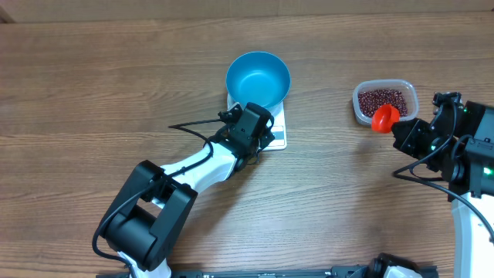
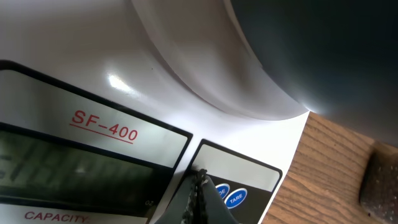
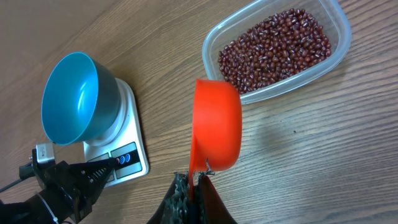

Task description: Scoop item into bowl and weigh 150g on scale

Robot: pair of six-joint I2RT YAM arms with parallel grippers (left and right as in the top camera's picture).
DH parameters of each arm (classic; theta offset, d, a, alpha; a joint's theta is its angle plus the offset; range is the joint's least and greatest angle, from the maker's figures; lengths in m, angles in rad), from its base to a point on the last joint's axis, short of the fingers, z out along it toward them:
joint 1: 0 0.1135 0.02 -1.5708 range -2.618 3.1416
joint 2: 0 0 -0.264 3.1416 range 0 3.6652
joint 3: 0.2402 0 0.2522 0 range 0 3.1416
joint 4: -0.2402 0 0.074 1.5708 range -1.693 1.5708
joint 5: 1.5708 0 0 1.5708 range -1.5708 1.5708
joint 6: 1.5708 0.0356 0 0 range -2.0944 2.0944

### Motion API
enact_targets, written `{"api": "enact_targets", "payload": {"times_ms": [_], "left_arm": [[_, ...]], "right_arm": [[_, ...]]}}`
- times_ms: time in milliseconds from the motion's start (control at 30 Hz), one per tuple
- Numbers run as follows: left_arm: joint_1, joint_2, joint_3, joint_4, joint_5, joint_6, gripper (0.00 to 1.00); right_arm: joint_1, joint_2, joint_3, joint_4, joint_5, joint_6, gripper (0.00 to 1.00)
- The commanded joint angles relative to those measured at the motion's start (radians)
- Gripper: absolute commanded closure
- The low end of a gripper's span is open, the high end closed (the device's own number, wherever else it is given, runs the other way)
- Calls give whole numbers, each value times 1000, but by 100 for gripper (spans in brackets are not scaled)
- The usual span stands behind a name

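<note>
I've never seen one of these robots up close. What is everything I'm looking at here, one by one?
bowl: one, bright blue, standing on the scale, looks empty
scale: one, white with a grey display, middle of the table
beans: many, dark red-brown, heaped in the tub
tub: one, clear plastic, on the table's right side
scoop: one, red-orange, held just in front of the tub
table: one, brown wood, under everything
left gripper: one, black, shut, tips at the scale's buttons
right gripper: one, black, shut on the scoop's handle
</note>
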Motion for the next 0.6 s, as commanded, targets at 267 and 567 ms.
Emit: {"api": "enact_targets", "payload": {"times_ms": [267, 567], "left_arm": [[7, -95, -6, -109, 108, 111, 96], [7, -515, -6, -482, -119, 365, 96]], "right_arm": [[-6, -3, 21, 3, -9, -8, 96], [-6, -3, 21, 7, -10, -8, 96]]}}
